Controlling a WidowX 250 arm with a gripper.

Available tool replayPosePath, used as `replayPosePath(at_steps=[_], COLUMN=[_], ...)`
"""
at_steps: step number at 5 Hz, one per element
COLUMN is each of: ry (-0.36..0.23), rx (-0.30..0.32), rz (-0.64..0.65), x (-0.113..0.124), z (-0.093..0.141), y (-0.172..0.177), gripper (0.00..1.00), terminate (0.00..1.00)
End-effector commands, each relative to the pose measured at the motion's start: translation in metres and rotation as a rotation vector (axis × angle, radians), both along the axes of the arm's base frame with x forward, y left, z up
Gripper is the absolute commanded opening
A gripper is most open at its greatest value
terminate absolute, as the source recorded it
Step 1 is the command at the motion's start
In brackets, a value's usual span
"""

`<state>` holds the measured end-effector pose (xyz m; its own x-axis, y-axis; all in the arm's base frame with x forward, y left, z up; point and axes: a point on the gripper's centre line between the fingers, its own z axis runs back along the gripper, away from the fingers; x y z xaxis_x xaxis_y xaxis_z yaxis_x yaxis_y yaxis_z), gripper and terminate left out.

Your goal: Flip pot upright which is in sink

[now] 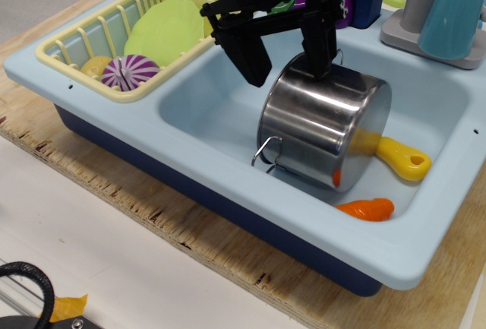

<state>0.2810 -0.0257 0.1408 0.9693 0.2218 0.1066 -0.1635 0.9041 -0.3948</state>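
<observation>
The stainless-steel pot (325, 128) lies tilted on its side in the sink (220, 109) basin. The gripper (287, 61) fingers (249, 52) are spread apart, straddling the pot's upper rim.

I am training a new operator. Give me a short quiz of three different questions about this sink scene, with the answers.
1. True or false: the pot stands upright in the sink.
2. The gripper is: A) open above the pot's upper edge, B) shut on a handle, C) out of view.
3. Fill in: the striped purple ball lies in the ___ rack.

Key: 1 false, it lies tilted; 2 A; 3 yellow.
</observation>
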Motion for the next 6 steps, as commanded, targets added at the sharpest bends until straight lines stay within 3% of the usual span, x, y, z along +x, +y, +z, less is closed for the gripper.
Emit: replayPosePath(at_steps=[1,2,3,5,6], ry=[-0.030,-0.030,-0.028,-0.066,-0.135], rx=[-0.035,-0.066,-0.062,-0.054,0.106], rz=[-0.002,-0.008,0.001,-0.016,-0.050], x=[0.000,0.002,0.002,0.006,0.005], z=[0.007,0.010,0.011,0.012,0.023], y=[-0.022,-0.038,-0.055,-0.075,-0.070], gripper=[1.00,1.00,0.00,0.00,0.00], terminate=[0.00,0.00,0.00,0.00,0.00])
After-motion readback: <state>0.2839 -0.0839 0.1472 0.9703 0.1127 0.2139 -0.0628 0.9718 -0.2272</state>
